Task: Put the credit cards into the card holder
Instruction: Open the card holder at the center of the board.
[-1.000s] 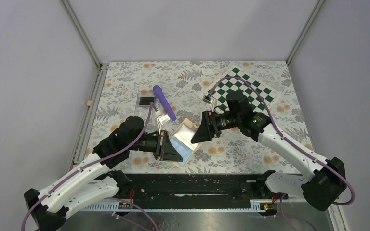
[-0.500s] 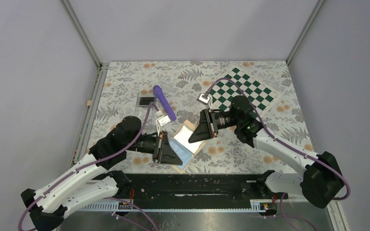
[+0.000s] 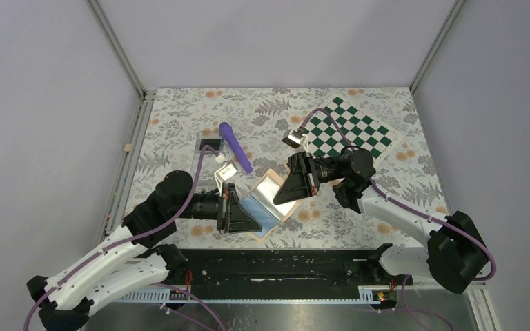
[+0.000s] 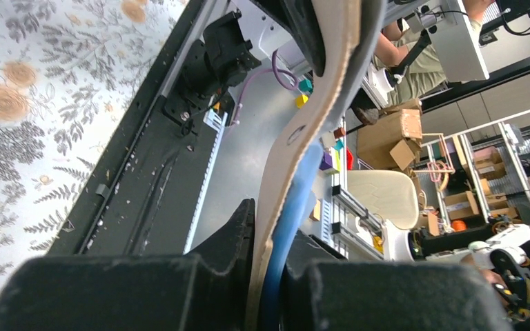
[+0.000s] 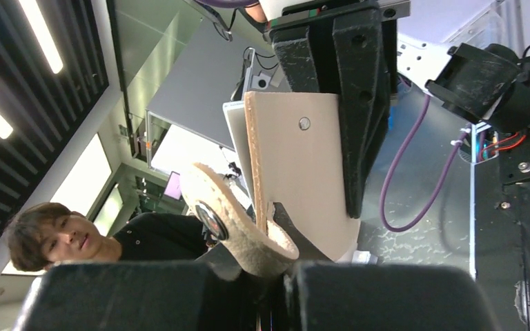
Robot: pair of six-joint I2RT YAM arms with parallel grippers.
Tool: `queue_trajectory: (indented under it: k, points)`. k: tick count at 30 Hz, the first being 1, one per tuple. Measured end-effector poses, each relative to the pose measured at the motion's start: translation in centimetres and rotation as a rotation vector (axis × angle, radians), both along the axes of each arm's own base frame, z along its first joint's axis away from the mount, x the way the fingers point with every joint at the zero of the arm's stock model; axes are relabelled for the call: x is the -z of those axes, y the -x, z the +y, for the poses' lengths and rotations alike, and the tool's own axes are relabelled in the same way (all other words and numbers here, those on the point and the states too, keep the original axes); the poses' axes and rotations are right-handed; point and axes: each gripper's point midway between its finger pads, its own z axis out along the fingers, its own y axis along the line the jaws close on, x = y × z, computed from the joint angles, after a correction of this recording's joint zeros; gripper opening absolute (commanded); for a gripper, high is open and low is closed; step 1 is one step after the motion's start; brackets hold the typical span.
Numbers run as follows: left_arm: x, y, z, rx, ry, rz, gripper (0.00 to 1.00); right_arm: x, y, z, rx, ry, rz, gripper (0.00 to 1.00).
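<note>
The tan card holder (image 3: 270, 198) hangs open between my two grippers, its blue-grey inside facing up. A pale silvery sheet (image 3: 265, 190) lies on that inside; whether it is one of the credit cards I cannot tell. My left gripper (image 3: 254, 219) is shut on the holder's near edge, where tan leather (image 4: 303, 124) and blue lining (image 4: 290, 214) are pinched at the left gripper (image 4: 269, 276). My right gripper (image 3: 277, 198) is shut on the far edge. There the tan panel (image 5: 297, 165) and its snap flap (image 5: 238, 231) rise out of the right gripper (image 5: 269, 283).
A clear plastic box (image 3: 205, 157) holding a dark flat rectangle (image 3: 209, 145) lies at the left. A purple rod (image 3: 236, 147) lies beside it. A green checkered board (image 3: 348, 127) sits at the back right. The black rail (image 3: 276, 265) runs along the near edge.
My right gripper has gone from open to shut on the card holder's far edge. The left arm has drawn slightly leftward, still gripping the near edge, and the holder now stretches between both.
</note>
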Motion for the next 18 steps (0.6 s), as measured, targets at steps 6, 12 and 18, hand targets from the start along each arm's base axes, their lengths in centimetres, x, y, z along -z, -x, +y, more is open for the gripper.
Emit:
queue_trajectory:
  k: [6,12,18]
  points:
    - [0.0,-1.1,-0.4,-0.045,0.023,-0.054,0.18,-0.6,0.3,-0.2,-0.015,-0.002,0.024,0.00]
    - [2.1,-2.8,0.0,-0.146,-0.069,-0.038,0.85,0.4,0.2,-0.6,0.014,0.061,0.012,0.00]
    - [2.2,-4.7,1.8,-0.305,-0.140,-0.070,0.99,2.4,-1.9,-0.6,0.185,0.175,-0.063,0.00]
